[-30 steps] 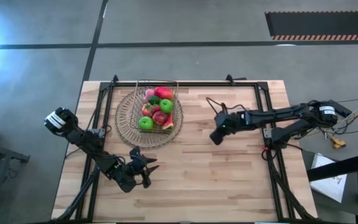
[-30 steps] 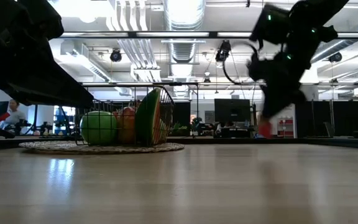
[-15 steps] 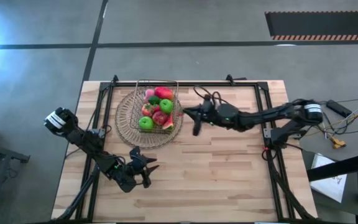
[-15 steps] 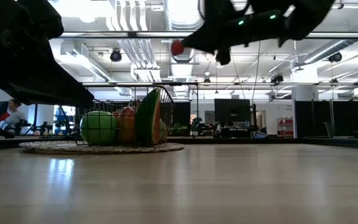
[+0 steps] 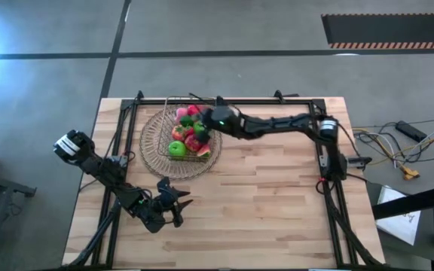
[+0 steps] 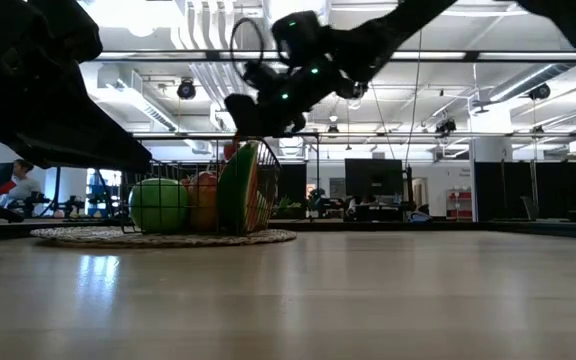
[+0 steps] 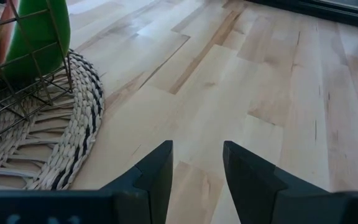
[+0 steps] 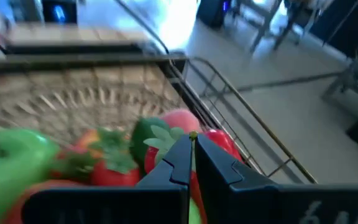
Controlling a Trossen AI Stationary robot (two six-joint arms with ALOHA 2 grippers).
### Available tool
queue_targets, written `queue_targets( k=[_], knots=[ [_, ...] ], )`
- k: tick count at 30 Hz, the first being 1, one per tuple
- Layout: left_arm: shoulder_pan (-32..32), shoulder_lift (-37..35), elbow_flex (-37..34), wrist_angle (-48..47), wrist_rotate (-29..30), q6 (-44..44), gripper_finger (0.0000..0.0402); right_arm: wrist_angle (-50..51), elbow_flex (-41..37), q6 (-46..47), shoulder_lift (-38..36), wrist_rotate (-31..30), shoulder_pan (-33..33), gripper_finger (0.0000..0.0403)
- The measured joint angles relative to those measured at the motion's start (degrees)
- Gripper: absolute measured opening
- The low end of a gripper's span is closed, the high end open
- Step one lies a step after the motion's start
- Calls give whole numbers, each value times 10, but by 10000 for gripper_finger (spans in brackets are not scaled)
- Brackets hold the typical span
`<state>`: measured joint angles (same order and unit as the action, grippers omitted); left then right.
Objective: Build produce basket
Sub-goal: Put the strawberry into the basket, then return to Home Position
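High view: the basket [image 5: 190, 129] looks nearly full of produce [image 5: 188, 135], under the right gripper [image 5: 204, 123]; no loose pieces show on the table [image 5: 277, 203].

Right wrist view: its fingers [image 8: 182, 163] are pressed together; whether they pinch anything, I cannot tell.

Left wrist view: the left gripper [image 7: 197, 165], partly open and empty, waits near the mat [image 7: 55, 149].

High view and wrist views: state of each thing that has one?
basket: upright on the woven mat, filled with produce.
watermelon slice: standing on edge against the basket's wire wall.
right tool: over the basket, shut; whether it holds anything cannot be told.
left tool: low over the bare table near the mat, open, holding nothing.
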<state>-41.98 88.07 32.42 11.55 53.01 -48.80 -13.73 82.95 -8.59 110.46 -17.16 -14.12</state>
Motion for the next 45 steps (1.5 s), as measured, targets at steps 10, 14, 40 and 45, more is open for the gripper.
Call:
queue_targets(
  k=[10,14,40,45],
  knots=[
    [0,0,0,0,0,0,125,232,203,-9,118,11,-42,8],
    [0,0,0,0,0,0,125,275,240,11,139,11,-46,8],
    [0,0,-1,3,0,-3,125,429,245,-41,28,50,-28,132],
    [0,5,-1,6,18,-3,125,424,144,-39,-76,52,9,118]
  ],
)
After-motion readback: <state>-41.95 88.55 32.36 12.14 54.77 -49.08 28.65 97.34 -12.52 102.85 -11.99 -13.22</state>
